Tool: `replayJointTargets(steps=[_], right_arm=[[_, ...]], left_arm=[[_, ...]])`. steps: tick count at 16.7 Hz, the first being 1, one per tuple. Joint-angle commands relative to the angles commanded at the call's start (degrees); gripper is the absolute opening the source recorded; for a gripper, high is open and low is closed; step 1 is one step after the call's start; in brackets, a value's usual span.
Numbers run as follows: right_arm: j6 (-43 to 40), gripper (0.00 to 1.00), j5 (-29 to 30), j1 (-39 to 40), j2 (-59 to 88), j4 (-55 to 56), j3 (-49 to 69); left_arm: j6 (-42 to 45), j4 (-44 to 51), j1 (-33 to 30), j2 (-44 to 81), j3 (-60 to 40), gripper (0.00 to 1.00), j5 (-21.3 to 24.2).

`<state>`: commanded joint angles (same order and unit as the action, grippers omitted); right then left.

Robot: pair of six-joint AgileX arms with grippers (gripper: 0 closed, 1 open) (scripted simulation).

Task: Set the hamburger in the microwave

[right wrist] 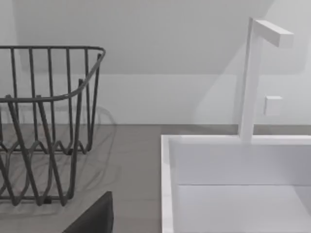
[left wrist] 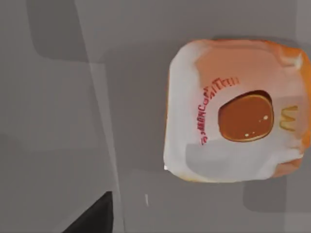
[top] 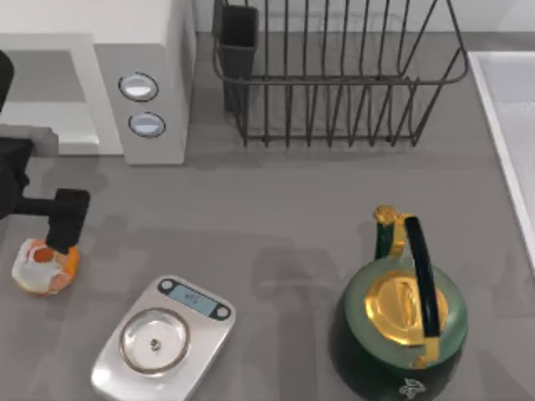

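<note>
Top view puts our left pincer [top: 60, 238] low over the hamburger [top: 43, 266], which sits on the grey counter [top: 276, 225] near its left edge, in front of the microwave [top: 150, 50] and well apart from its cavity. The dark pincer body covers the bun's upper right part, so we cannot tell whether the fingers are spread, clenched, or touching it. The left wrist view looks straight down on the hamburger [left wrist: 238, 111]: a white and orange wrapper with red lettering and a brown round patch, cut off at the frame's edge. Only 1 dark finger [left wrist: 95, 216] corner shows there, apart from the bun.

The microwave is cropped at the top and left; 2 round knobs [top: 139, 87] show on its panel. Just beside the hamburger lies a silver scale [top: 163, 338]. A wire rack [top: 334, 75], a green kettle [top: 401, 322] and a white sink [right wrist: 233, 184] stand further right.
</note>
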<state>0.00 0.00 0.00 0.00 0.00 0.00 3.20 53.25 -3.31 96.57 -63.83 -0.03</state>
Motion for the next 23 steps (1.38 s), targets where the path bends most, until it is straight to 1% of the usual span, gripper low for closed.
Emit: replayJointTargets(steps=[4, 11, 18, 23], right_arm=[[0.0, 1.0, 0.0, 0.0, 0.0, 0.0, 0.0], [0.0, 1.0, 0.0, 0.0, 0.0, 0.0, 0.0], [0.0, 1.0, 0.0, 0.0, 0.0, 0.0, 0.0], [0.0, 1.0, 0.0, 0.0, 0.0, 0.0, 0.0]], left_arm=[[0.4, 3.2, -0.4, 6.2, -5.0, 1.0, 0.0], [0.2, 2.5, -0.3, 6.1, -4.2, 1.0, 0.0], [-0.7, -8.1, -1.6, 8.9, 3.8, 1.0, 0.0], [0.3, -13.8, -0.5, 13.9, 4.5, 1.0, 0.1]])
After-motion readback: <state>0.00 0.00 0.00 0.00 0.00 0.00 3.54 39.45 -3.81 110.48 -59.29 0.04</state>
